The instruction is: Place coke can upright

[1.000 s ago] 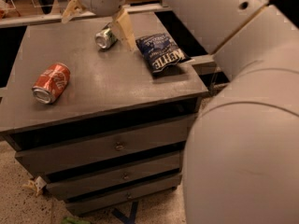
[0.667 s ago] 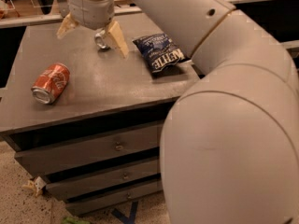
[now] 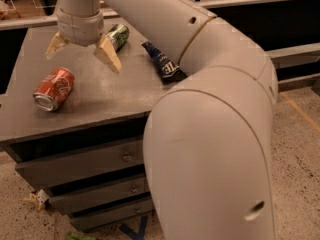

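Observation:
The coke can [image 3: 54, 89] is red with white script and lies on its side on the grey cabinet top [image 3: 110, 101], at the left, its silver end toward the front. My gripper [image 3: 82, 54] hangs open just above and behind the can, a little to its right. Its two tan fingers are spread wide, one [image 3: 109, 55] at the right and one [image 3: 55, 45] at the left. It holds nothing.
A green-and-silver can [image 3: 118, 35] lies on its side behind the gripper. A dark blue chip bag [image 3: 163, 62] lies at the right, partly hidden by my arm [image 3: 210, 134], which fills the right half of the view. Drawers [image 3: 80, 164] sit below the top.
My gripper has moved left and toward the front, from beside the green can to above the coke can. The arm now covers more of the chip bag.

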`<state>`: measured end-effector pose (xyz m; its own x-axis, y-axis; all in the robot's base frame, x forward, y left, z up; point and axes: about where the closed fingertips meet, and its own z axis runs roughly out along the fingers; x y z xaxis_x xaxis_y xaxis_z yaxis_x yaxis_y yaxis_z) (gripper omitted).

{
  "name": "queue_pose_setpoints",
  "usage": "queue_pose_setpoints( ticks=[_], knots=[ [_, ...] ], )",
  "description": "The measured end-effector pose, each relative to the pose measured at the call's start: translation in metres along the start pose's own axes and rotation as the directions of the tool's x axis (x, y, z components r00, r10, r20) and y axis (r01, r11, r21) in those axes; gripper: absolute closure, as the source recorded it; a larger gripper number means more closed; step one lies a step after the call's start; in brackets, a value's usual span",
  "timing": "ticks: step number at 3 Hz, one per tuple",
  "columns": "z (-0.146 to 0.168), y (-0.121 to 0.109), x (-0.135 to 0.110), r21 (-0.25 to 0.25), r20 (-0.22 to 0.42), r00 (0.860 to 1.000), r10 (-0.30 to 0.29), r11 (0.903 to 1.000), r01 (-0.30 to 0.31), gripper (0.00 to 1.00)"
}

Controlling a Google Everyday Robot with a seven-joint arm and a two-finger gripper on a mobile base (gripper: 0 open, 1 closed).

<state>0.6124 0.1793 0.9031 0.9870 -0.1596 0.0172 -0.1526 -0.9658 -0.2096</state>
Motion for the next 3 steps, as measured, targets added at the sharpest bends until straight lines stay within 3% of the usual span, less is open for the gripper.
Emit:
queue_pose_setpoints(
  ticks=[3],
  knots=[
    [0.036,-0.055,-0.032,0.029,0.097,0.995,0.025,0.9992,-0.028,0.00]
  ],
)
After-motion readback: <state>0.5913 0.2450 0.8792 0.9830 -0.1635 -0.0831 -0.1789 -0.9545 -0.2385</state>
